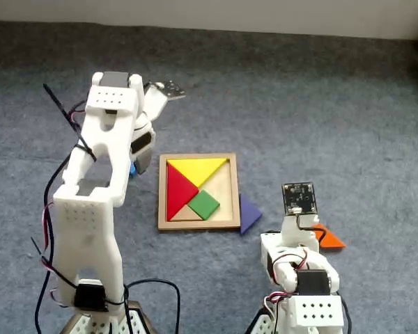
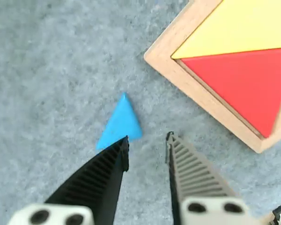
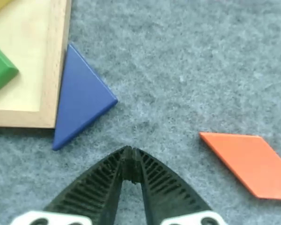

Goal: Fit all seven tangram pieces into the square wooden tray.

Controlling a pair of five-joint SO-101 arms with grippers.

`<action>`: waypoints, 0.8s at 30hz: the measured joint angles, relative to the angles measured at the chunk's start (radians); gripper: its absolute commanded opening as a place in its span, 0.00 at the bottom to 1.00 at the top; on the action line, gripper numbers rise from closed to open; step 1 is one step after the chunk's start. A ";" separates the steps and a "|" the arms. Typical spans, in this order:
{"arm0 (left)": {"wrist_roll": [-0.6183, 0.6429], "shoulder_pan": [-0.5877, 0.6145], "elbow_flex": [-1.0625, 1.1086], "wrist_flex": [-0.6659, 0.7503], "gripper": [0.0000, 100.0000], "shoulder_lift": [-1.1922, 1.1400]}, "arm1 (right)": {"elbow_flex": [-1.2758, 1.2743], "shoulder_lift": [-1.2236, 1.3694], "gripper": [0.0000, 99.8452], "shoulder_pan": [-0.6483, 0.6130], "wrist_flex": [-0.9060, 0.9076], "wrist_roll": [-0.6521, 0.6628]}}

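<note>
The square wooden tray (image 1: 233, 191) lies mid-table holding a yellow triangle (image 1: 197, 169), a red triangle (image 1: 177, 191) and a green square (image 1: 205, 204). A small light-blue triangle (image 2: 121, 124) lies on the carpet beside the tray's left edge. My left gripper (image 2: 146, 139) hovers open just over it, the dark fingertip (image 2: 123, 146) at its corner. A dark-blue triangle (image 3: 79, 98) rests against the tray's right edge (image 3: 56, 70). An orange parallelogram (image 3: 250, 161) lies further right. My right gripper (image 3: 131, 154) is shut and empty between these two pieces.
Grey carpet covers the table (image 1: 320, 118). The left arm (image 1: 101, 174) stands tall along the tray's left side. The right arm's base (image 1: 299, 278) sits near the front edge. Open carpet lies behind and to the right of the tray.
</note>
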State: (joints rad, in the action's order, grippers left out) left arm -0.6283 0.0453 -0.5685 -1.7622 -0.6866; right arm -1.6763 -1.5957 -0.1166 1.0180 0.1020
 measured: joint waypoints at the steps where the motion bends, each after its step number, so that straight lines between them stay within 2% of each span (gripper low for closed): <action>1: 0.002 0.003 0.021 0.000 0.23 0.035 | 0.000 0.000 0.01 0.000 0.000 0.000; 7: -0.006 0.029 0.091 0.000 0.23 0.157 | 0.000 0.000 0.01 0.000 0.000 0.000; 10: -0.057 0.035 0.123 0.000 0.23 0.155 | 0.000 0.000 0.01 0.000 0.000 0.000; 24: -0.075 0.068 0.120 0.203 0.21 -0.068 | 0.000 0.000 0.01 0.000 0.000 0.000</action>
State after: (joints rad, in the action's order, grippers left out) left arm -0.7035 0.1128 -0.4488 -1.5597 -0.7541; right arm -1.6763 -1.5957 -0.1166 1.0180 0.1020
